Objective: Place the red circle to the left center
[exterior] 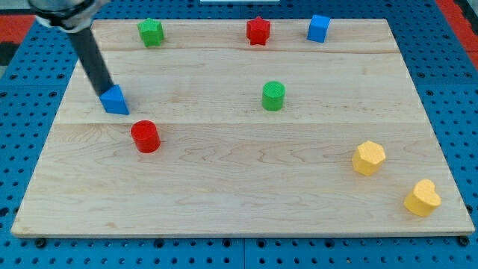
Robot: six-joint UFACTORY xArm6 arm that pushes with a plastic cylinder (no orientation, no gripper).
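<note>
The red circle [146, 136], a short red cylinder, stands on the wooden board [246, 194] left of the middle. My tip [105, 95] is up and to the left of it, touching the upper left side of a blue triangle block [115, 100]. The blue triangle lies between my tip and the red circle, with a small gap between the triangle and the circle.
A green block [151, 32], a red star [258, 31] and a blue cube [319, 28] stand along the view's top. A green cylinder [273, 96] is at the centre. A yellow hexagon [368, 158] and a yellow heart [422, 198] are at the lower right.
</note>
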